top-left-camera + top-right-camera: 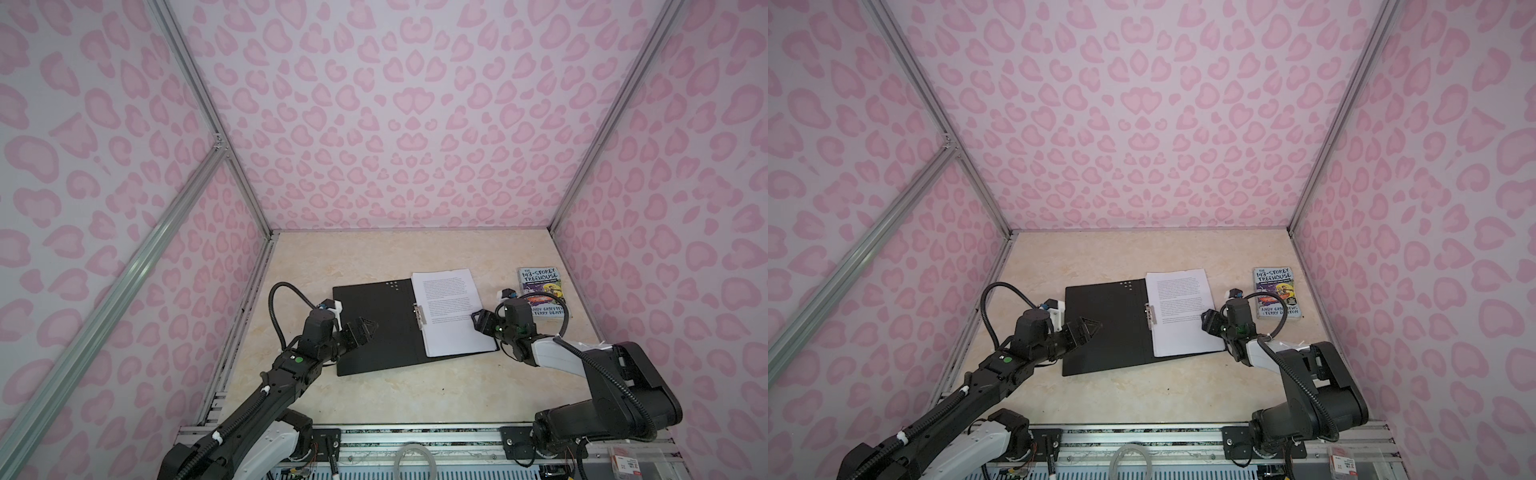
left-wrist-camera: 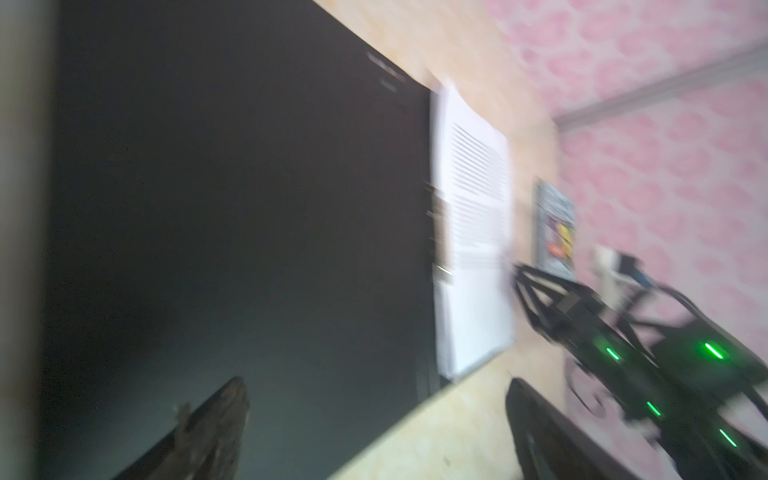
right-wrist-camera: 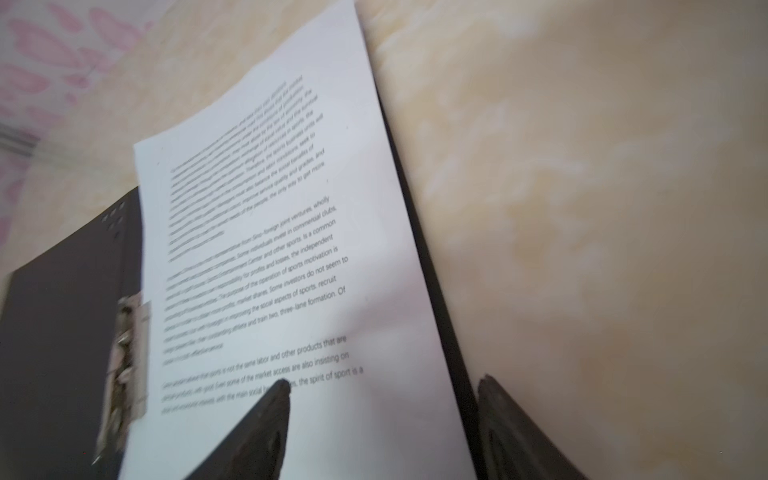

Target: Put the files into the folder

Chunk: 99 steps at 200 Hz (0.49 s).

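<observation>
The right gripper (image 3: pixel 383 380) is open and holds nothing. Its jaws stand on either side of the right edge of the files (image 3: pixel 291 166), one finger above the printed sheet and the other above the table (image 3: pixel 602 208). Whether a finger touches the paper I cannot tell.

The left gripper (image 1: pixel 365 326) is wide open and empty above the left cover of the folder (image 1: pixel 382 351). Free table lies in front of the folder and behind it.

The folder is open flat and matte black inside, with a metal clip (image 1: pixel 417 316) at the spine. The white files lie on its right half, and their far edge sticks out past the folder onto the pale marbled table. Whether the clip holds them is not clear.

A colourful book (image 1: pixel 542 291) lies to the right, partly hidden by the right arm. The left wrist view is blurred.
</observation>
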{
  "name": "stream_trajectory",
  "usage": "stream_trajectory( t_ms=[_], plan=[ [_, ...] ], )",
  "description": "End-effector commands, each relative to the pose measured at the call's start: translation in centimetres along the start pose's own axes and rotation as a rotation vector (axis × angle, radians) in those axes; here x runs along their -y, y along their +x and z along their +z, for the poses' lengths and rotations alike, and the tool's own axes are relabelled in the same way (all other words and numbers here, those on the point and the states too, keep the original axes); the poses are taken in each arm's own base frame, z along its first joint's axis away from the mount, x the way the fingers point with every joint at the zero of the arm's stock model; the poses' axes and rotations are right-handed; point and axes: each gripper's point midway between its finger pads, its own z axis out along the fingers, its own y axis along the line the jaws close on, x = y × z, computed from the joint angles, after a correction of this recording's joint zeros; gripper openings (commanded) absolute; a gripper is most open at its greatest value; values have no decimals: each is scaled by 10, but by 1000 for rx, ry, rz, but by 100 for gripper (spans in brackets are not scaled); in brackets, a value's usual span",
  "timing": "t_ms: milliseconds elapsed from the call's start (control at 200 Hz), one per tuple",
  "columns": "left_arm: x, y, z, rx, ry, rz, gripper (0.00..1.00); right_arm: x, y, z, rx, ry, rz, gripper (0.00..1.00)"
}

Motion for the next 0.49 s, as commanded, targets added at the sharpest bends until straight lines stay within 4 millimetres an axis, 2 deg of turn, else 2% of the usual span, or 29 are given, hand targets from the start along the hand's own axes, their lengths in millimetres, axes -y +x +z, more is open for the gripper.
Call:
stream_trajectory(
  t_ms=[0, 60, 115, 185, 280, 345, 415, 490],
  plan=[
    [42, -3, -11, -15, 190, 44, 98, -6, 43, -4, -187, -69, 95, 67],
    [51, -5, -13, -15, 218, 56, 98, -5, 42, -5, -180, -68, 97, 68],
    [47, -6, -14, -26, 167, 69, 98, -3, 42, -5, -177, -53, 93, 69],
    [21, -14, -16, 8, -3, 72, 98, -2, 41, -6, -173, -47, 92, 69],
    [-36, -27, -21, 74, -302, 24, 97, -2, 41, -5, -172, -50, 85, 70],
    [-60, -32, -17, 90, -403, 19, 97, -6, 40, -4, -176, -65, 65, 70],
    [-72, -31, -6, 67, -421, 23, 97, -12, 41, -5, -180, -71, 38, 69],
    [-69, -28, 10, 26, -365, 51, 97, -19, 44, -6, -182, -50, -17, 69]
  ],
)
